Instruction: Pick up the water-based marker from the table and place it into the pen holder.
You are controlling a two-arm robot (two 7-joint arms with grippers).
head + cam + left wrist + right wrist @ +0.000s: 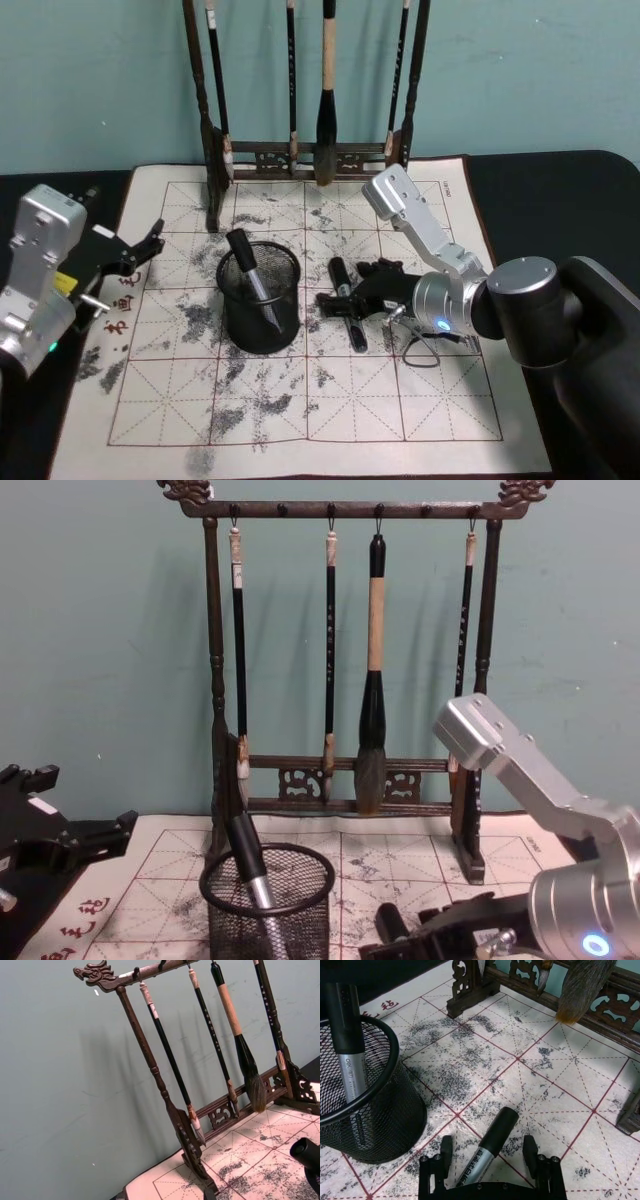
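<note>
My right gripper, jaws spread, straddles the black-capped grey water-based marker, which lies just beside the round black wire-mesh pen holder. I'm at the grasp: next I close, lift and clear its rim. My left gripper sits parked across the holder.

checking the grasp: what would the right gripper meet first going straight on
Probably the marker lying on the mat, between the right gripper's open fingers; depth is unclear.
</note>
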